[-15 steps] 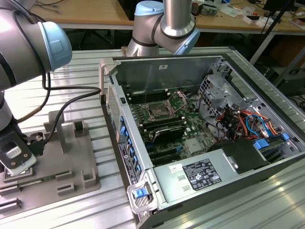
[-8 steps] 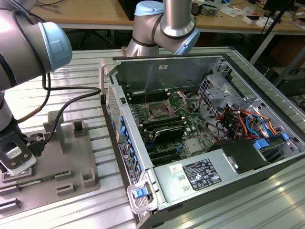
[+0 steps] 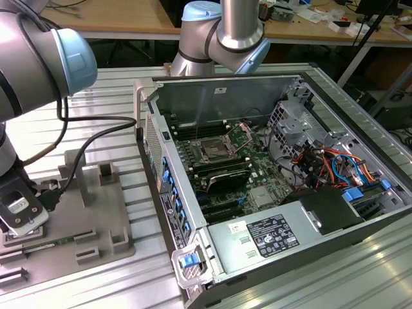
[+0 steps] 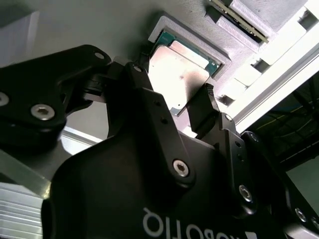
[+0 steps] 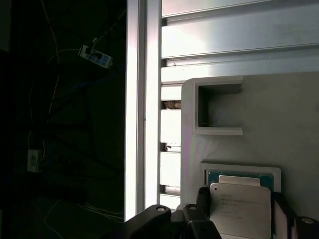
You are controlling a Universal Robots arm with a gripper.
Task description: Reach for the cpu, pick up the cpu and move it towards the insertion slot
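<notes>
The cpu (image 5: 238,209), a shiny silver square on a green rim, lies in a shallow square recess of the grey fixture plate (image 3: 96,219) at the exterior view's left. My gripper (image 3: 19,215) is down on that plate. In both wrist views its two black fingers (image 4: 203,110) stand against opposite edges of the cpu (image 4: 177,74), shut on it, and the chip still rests in its recess. The insertion slot (image 3: 212,152), a dark square socket with a metal frame, sits on the green board inside the open computer case, well off toward the exterior view's right.
The open computer case (image 3: 270,90) has tall metal walls, cables and a drive cage (image 3: 302,122). Raised grey fixture blocks (image 3: 106,175) stand on the plate near the gripper. An aluminium rail (image 5: 144,99) marks the table's edge beside the fixture.
</notes>
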